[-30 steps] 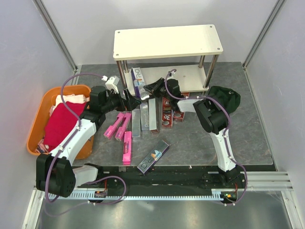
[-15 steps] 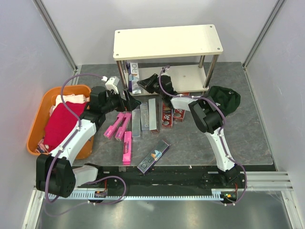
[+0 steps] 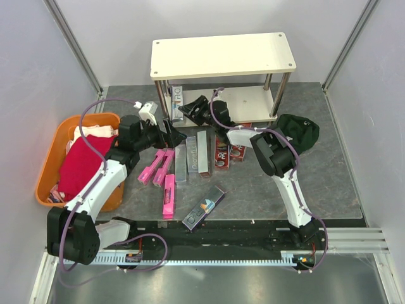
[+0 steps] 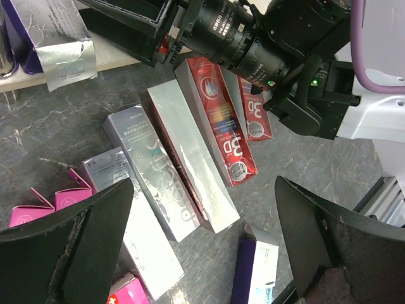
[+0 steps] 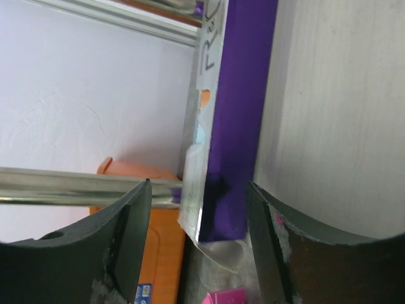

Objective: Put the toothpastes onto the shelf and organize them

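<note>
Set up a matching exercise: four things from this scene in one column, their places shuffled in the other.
Things:
1. purple toothpaste box
2. red cloth
3. pink toothpaste boxes
4. dark cloth

Places:
A. in the orange basket
B. on the table, beside the shelf's right legs
C. on the lower shelf board
D. on the table, left of the silver boxes

Pairs: 1-C, 2-A, 3-D, 4-B

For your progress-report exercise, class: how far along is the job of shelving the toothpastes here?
Done: one purple box sits on the lower board of the shelf. In hand: nothing gripped; the right gripper's jaws are parted around that box, the left gripper hovers open. Left: pink boxes, silver boxes, red boxes and a navy box lie on the table.
</note>
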`<action>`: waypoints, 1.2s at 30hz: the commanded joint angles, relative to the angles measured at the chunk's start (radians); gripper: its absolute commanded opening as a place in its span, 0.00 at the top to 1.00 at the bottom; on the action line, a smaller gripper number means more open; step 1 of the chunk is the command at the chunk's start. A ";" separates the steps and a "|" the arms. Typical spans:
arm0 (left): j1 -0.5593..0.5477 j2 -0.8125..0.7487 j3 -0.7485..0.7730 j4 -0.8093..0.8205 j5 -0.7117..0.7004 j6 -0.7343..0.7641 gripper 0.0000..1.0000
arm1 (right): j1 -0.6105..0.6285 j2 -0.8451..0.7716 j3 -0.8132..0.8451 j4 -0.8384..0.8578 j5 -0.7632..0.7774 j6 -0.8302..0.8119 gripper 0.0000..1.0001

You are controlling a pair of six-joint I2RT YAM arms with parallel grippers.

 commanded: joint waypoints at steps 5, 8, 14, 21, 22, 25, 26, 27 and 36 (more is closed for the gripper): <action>-0.001 -0.037 -0.015 0.000 -0.014 0.024 0.00 | 0.003 -0.225 -0.151 -0.083 0.049 -0.168 0.24; -0.001 -0.036 -0.019 -0.003 -0.014 0.016 0.00 | 0.002 -0.312 -0.225 -0.143 0.077 -0.233 0.22; -0.021 -0.027 -0.034 -0.009 0.006 0.006 0.00 | 0.000 -0.519 -0.397 -0.217 0.098 -0.285 0.20; -0.146 -0.072 -0.106 -0.036 -0.115 0.004 0.00 | 0.000 -0.818 -0.645 -0.370 0.162 -0.388 0.13; -0.160 -0.074 -0.114 -0.038 -0.126 0.006 0.00 | 0.002 -0.855 -0.668 -0.393 0.172 -0.397 0.12; -0.218 -0.068 -0.137 -0.044 -0.164 0.007 0.00 | 0.000 -0.981 -0.750 -0.467 0.198 -0.431 0.08; -0.235 -0.060 -0.141 -0.046 -0.190 0.012 0.00 | 0.000 -1.037 -0.766 -0.509 0.211 -0.438 0.04; -0.275 -0.051 -0.141 -0.050 -0.201 0.015 0.00 | 0.000 -1.064 -0.797 -0.528 0.234 -0.452 0.03; -0.436 0.098 -0.123 -0.062 -0.338 0.026 0.00 | -0.001 -1.245 -0.915 -0.620 0.301 -0.463 0.02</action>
